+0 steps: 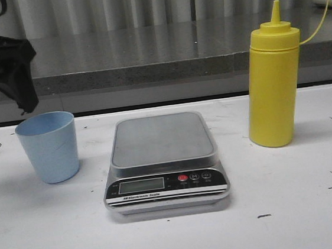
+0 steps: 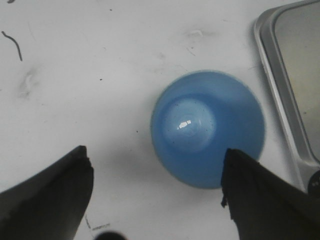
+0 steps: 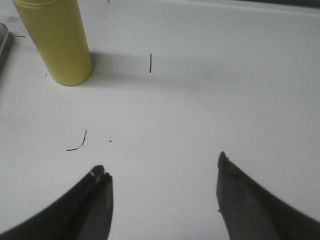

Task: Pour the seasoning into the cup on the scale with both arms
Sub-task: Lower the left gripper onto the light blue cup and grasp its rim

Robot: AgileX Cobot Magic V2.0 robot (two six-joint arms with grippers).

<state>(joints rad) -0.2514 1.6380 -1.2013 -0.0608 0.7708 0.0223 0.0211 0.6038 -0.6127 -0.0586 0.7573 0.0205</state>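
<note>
The pale blue cup stands upright on the white table, left of the scale. The scale's steel platform is bare. The yellow seasoning bottle stands upright right of the scale, its cap hanging on a thin tether. My left gripper hovers above and to the left of the cup. In the left wrist view it is open, looking down into the empty cup, which lies partly between the fingers, untouched. My right gripper is open and empty over bare table, apart from the bottle. It is out of the front view.
A grey stone ledge runs along the back of the table. The scale's edge lies close beside the cup. Small dark marks dot the white table.
</note>
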